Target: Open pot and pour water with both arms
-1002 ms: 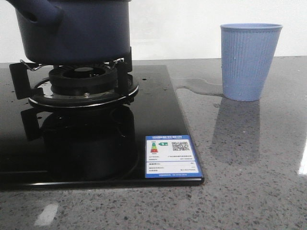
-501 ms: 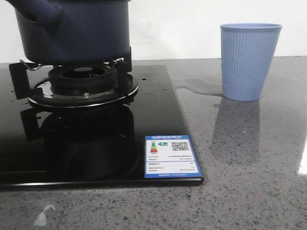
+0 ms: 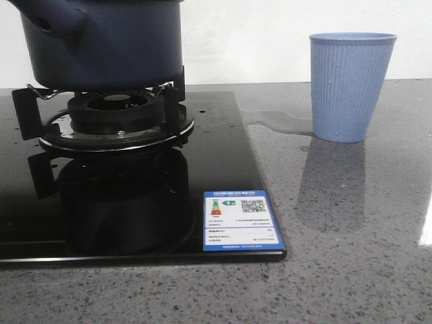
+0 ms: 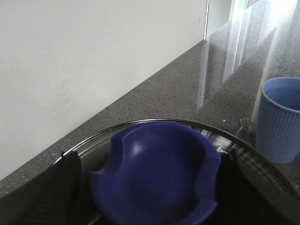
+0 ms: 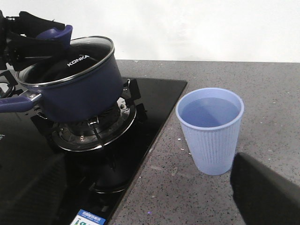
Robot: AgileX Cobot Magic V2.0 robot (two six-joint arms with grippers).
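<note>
The large round dark navy-blue pot (image 5: pixel 70 84) with matte sides sits on the black burner grate (image 3: pixel 108 121) of the glossy black glass cooktop (image 3: pixel 223 169), on the left half of the speckled grey stone bench (image 3: pixel 351 256). Its steel-rimmed glass lid (image 5: pixel 61 61) is in place, so the pot is not yet opened. The stubby hollow side handle (image 3: pixel 50 17) points toward the robot's left.

The left tool (image 5: pixel 40 37) is at the lid, directly above the pot. In the left wrist view the dished blue lid knob (image 4: pixel 157 173) lies between two dark fingers (image 4: pixel 61 187). The fingers flank the knob closely, but contact is not visible, so whether the tool is clenched on it cannot be told.

The right tool is seen only as two dark blurred fingers in its own wrist view; it is open. It stands well apart from the pot, on the far side of the ribbed light-blue cup (image 3: pixel 351 84).

The cup stands upright on the bench, right of the cooktop, with a small puddle (image 3: pixel 277 121) at its base. It appears to hold water already.

Judgement: the lid lift is the step in hand, and it falls to the left arm, which is nearer. The knob lies between that tool's fingers, so a vertical pull should clear the rim.
</note>
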